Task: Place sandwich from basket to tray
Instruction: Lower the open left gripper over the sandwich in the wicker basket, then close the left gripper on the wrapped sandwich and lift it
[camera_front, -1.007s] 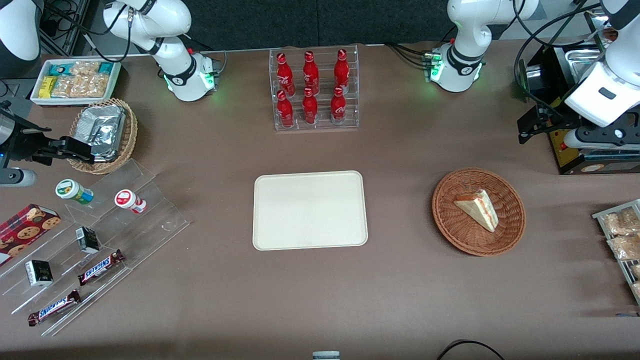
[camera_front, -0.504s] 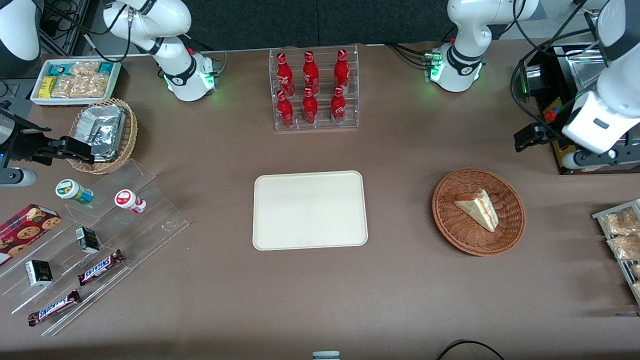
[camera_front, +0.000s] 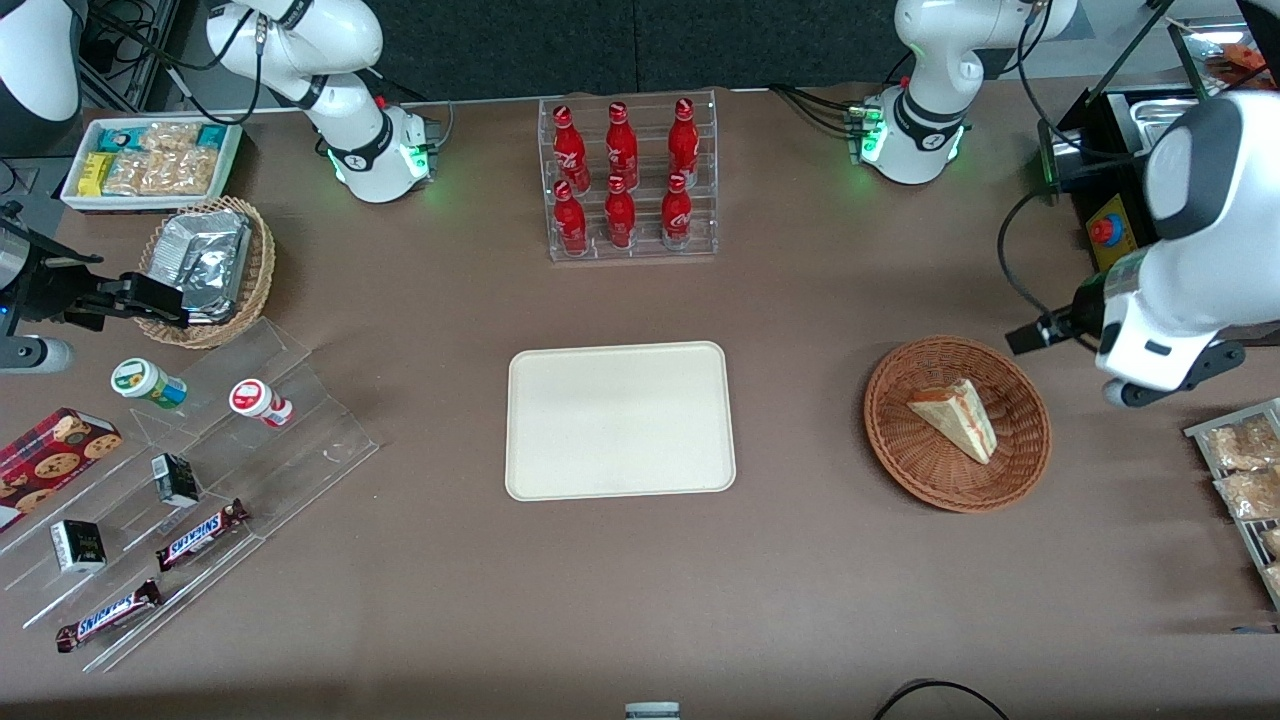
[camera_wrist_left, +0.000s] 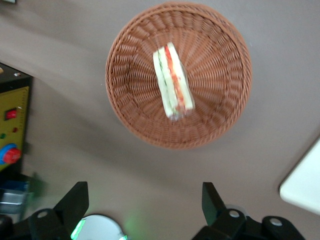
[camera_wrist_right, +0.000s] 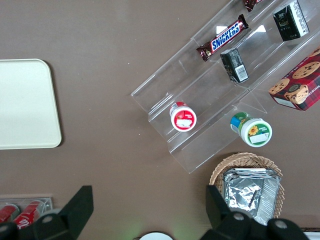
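Sandwich in basket; open gripper above, apart.

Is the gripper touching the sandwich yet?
Apart. In the left wrist view the open gripper hangs over bare table beside the basket, with the sandwich lying untouched inside it.

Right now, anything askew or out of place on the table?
Nothing stands out. The sandwich lies in the basket, the tray sits flat and bare, and the pincer hangs open above the table beside the basket.
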